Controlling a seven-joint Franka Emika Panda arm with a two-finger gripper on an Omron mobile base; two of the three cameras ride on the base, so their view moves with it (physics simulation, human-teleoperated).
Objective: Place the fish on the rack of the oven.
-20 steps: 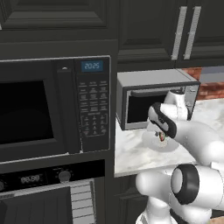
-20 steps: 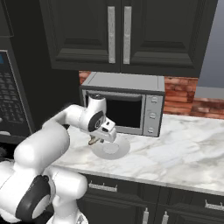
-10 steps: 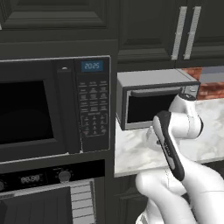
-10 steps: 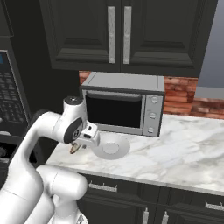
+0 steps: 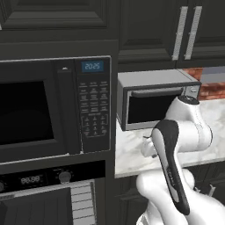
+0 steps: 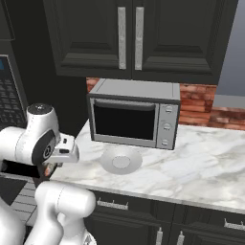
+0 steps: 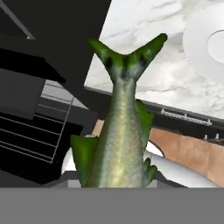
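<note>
The olive-green fish (image 7: 117,144) hangs in the middle of the hand view, its forked tail pointing away from the hand. My gripper (image 6: 51,165) is shut on the fish, and the body hides the fingertips. The hand sits off the left end of the counter, level with its edge and left of the round plate (image 6: 121,160). The black wall oven (image 5: 35,178) shows its display and knob below the microwave. Light grey rack wires (image 7: 30,131) inside the oven lie to the left of the fish in the hand view.
The black microwave (image 5: 52,105) with a keypad is above the oven. The silver toaster oven (image 6: 134,115) stands at the back of the marble counter (image 6: 201,162). Dark cabinets (image 6: 129,38) hang overhead. My own white arm (image 5: 176,176) crosses the lower right of the left base view.
The arm has swung left, carrying the fish from above the plate past the counter's left end toward the oven. The plate stays on the counter.
</note>
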